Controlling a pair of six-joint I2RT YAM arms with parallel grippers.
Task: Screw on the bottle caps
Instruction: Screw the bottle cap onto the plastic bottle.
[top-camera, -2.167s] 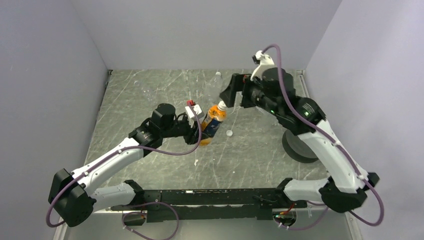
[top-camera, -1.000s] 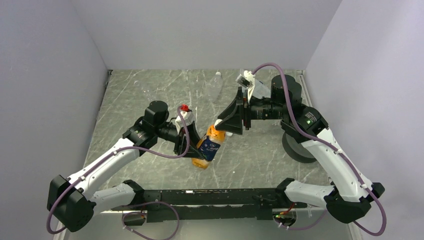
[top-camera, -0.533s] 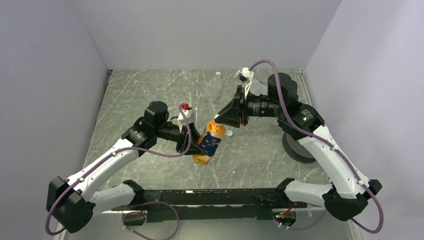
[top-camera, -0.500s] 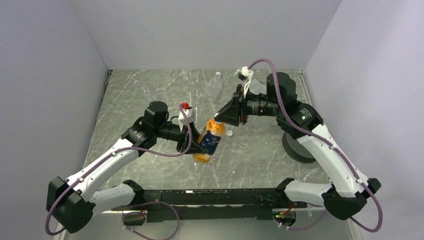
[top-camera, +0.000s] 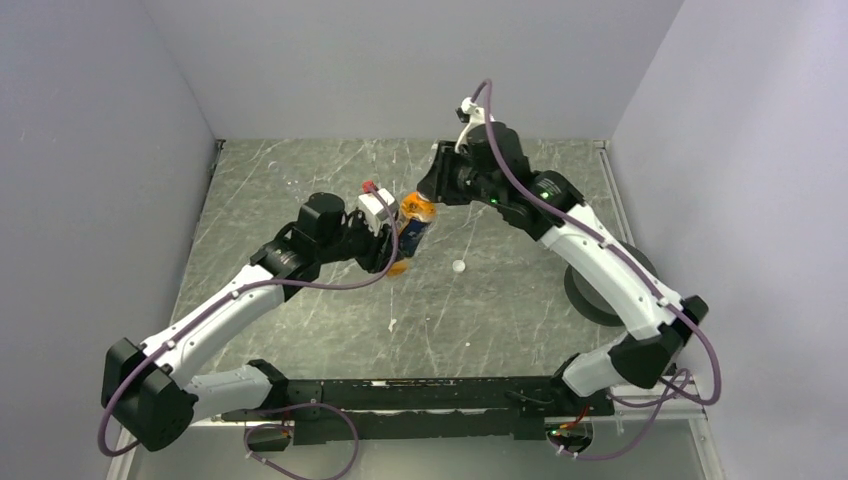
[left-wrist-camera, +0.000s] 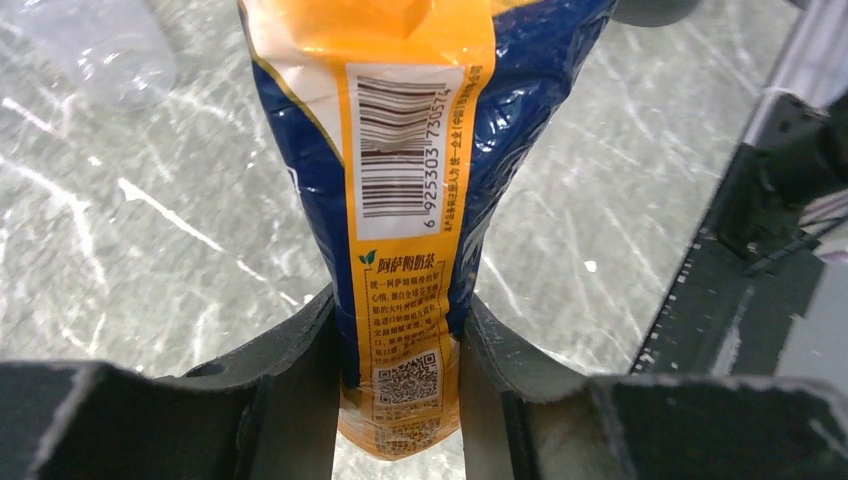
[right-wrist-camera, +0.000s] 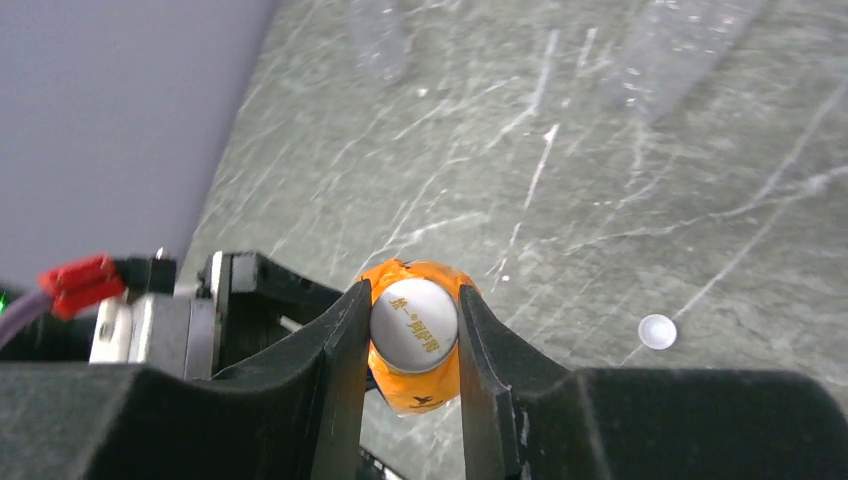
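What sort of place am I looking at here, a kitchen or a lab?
Probably a robotics lab cell: plain grey walls box in a marbled tabletop, with a left arm and right arm bolted at its near edge.

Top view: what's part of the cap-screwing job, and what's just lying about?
Job: orange bottle; white cap on its neck; loose cap on the table; clear bottle.
Lying about: black disc.
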